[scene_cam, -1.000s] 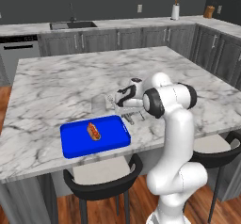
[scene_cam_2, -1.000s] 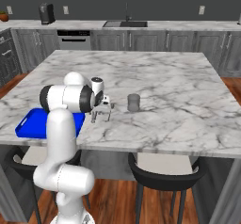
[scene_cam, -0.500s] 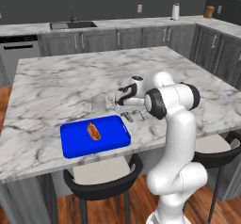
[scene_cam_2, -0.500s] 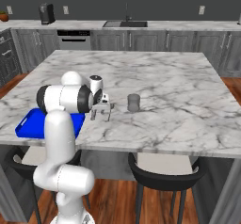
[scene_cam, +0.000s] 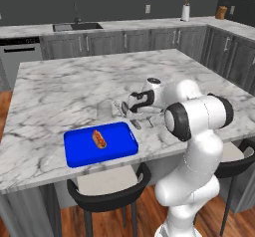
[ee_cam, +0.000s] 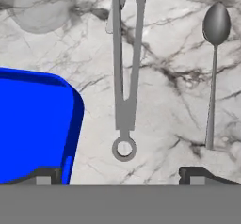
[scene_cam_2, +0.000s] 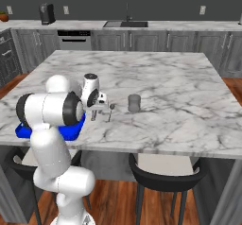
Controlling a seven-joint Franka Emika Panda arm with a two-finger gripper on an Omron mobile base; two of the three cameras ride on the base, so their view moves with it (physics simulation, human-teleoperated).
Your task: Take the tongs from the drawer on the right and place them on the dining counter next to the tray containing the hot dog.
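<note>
The slender grey tongs (ee_cam: 125,91) lie flat on the white marble dining counter (scene_cam: 60,91), arms together and ring end nearest the hand. My gripper (ee_cam: 123,175) hovers just above them and is open, its fingertips (ee_cam: 47,173) spread wide on either side and touching nothing. Directly beside the tongs lies the blue tray (ee_cam: 33,124). In the left base view the tray (scene_cam: 79,156) holds the hot dog (scene_cam: 98,138), and the gripper (scene_cam: 130,114) points down at the counter just right of it. The right base view has the gripper (scene_cam_2: 101,114) next to the tray (scene_cam_2: 71,132).
A grey spoon (ee_cam: 214,68) lies on the marble on the other side of the tongs. A clear glass (scene_cam: 103,110) stands beyond the tray's far corner. Stools (scene_cam: 107,193) sit under the counter's near edge. The wall counter with the sink (scene_cam: 77,27) runs behind.
The gripper's jaws have opened and let go of the tongs, which now lie on the counter. The arm has moved.
</note>
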